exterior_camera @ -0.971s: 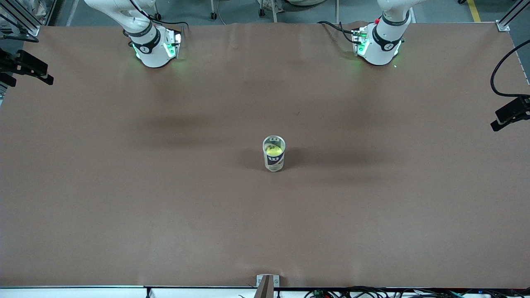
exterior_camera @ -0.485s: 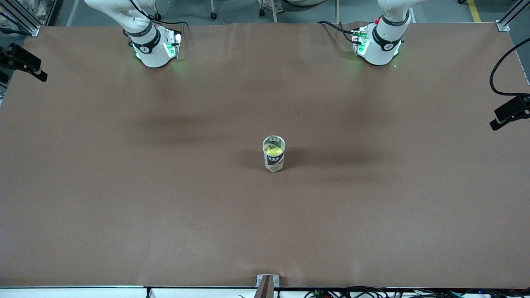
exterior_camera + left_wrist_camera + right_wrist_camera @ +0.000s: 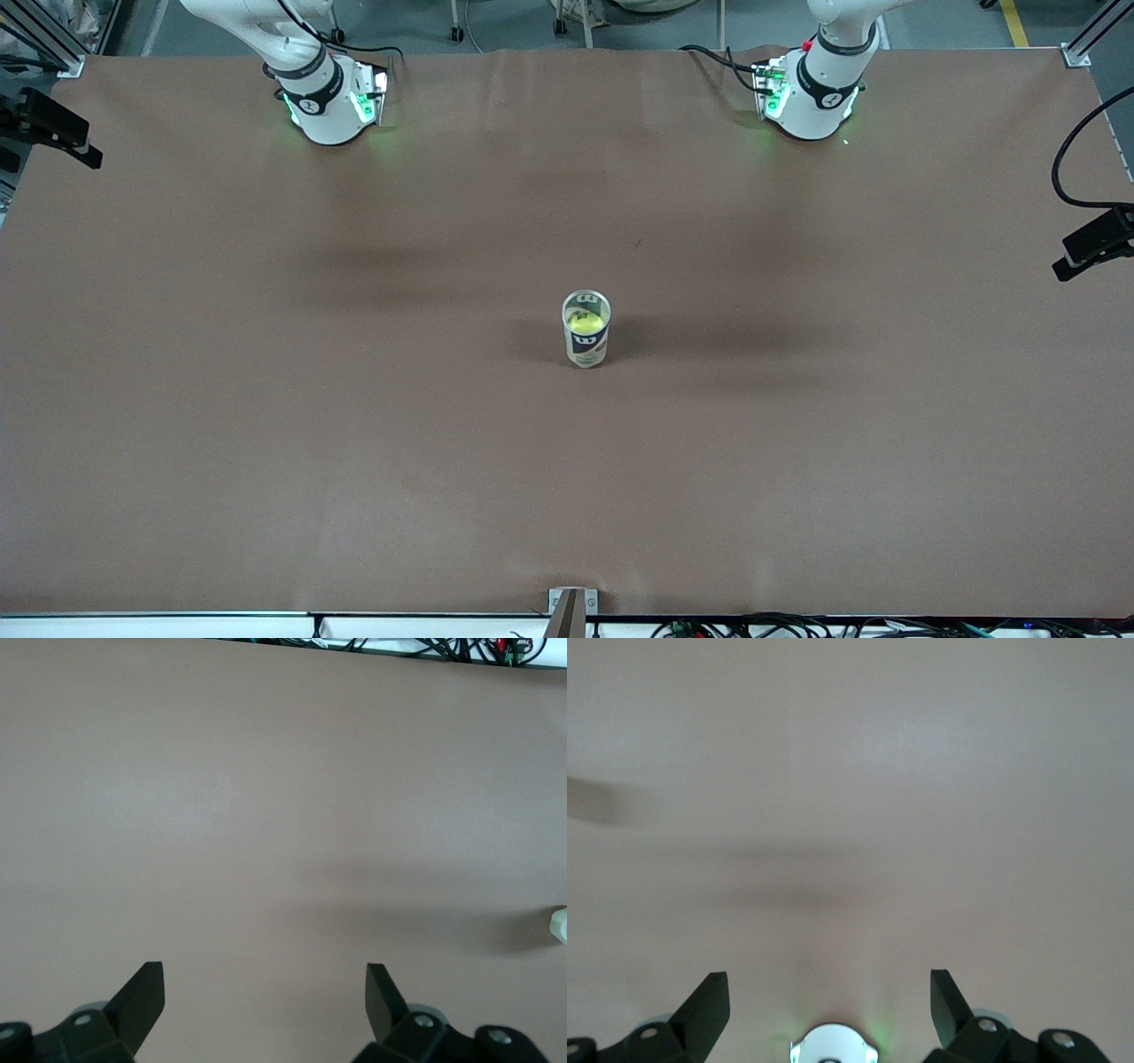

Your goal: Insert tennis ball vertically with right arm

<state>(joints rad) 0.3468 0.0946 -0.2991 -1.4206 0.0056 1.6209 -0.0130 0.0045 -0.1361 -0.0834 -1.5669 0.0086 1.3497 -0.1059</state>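
A clear tennis-ball can with a dark label stands upright in the middle of the brown table. A yellow-green tennis ball sits inside it, seen through the open top. My right gripper is open and empty, high over the table by its own base. My left gripper is open and empty, high over bare table. Neither is near the can. In the front view the arms' lower parts and grippers show, the right arm and the left arm.
My black grippers poke in at the front view's two ends, one at the right arm's end, one with a cable at the left arm's end. A small bracket sits at the table edge nearest the front camera.
My right gripper at the right arm's end of the front view shifted slightly toward the arms' side. The can and ball have not moved.
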